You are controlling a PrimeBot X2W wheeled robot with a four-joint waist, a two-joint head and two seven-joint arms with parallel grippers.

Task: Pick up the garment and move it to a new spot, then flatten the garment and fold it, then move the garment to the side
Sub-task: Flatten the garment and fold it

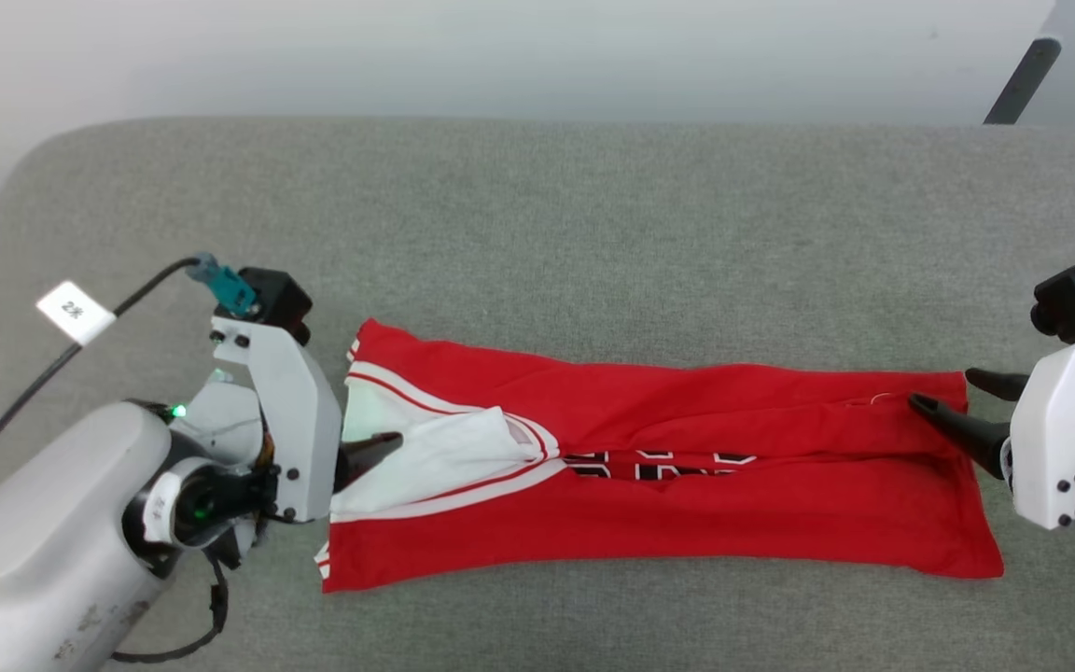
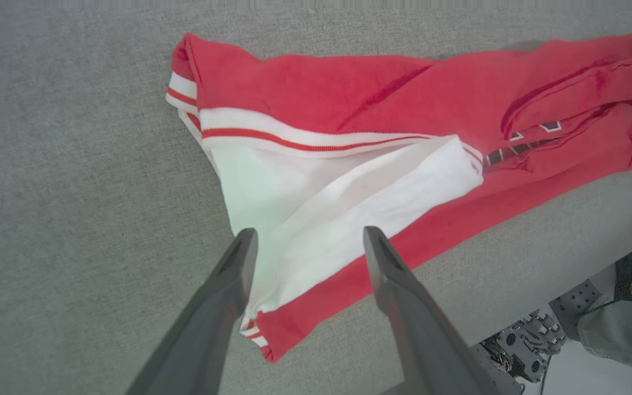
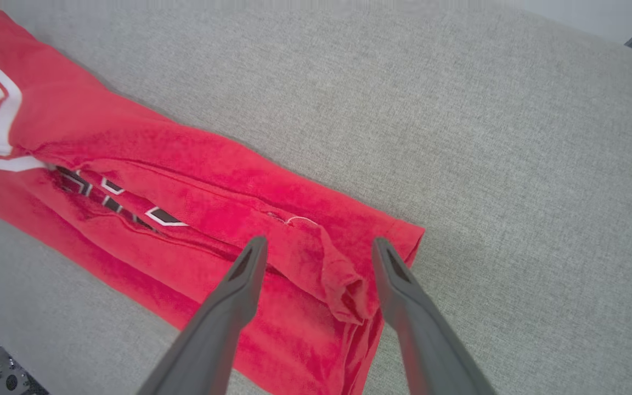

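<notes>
Jersey [image 1: 687,523] lies folded lengthwise on grey cushion [image 1: 593,233]. Both left gripper [image 2: 305,236] and right gripper [image 3: 319,244] spread wide, holding nothing

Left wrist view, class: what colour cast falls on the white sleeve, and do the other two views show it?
Left wrist view: a pale green cast on the white sleeve of the garment, beside the left gripper. Head view: the same tinge, near a glowing green light on the left arm. Right wrist view: no cast, soft even light.
</notes>
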